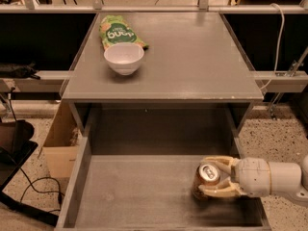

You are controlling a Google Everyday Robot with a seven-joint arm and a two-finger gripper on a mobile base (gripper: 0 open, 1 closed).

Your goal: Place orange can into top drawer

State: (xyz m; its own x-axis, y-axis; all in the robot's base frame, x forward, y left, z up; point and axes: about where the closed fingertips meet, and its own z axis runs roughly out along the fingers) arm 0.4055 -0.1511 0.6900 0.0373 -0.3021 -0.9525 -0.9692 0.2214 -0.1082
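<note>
Dim overhead light; soft shadow under gripper (206, 178) and orange can (209, 172) in top drawer (139, 191)

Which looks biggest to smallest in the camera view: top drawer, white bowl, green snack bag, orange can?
1. Wide grey wooden top drawer.
2. Flat green snack bag, round white bowl: alike; bag partly hidden, unranked.
3. Small metal orange can, smallest though nearest, held by the gripper at the drawer's right front.

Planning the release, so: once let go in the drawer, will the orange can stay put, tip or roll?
The gripper holds the orange can roughly upright, low at the right of the top drawer. Tall on a narrow base, it may tip if nudged. Its round body would probably roll once toppled, though the drawer walls should stop it.
</note>
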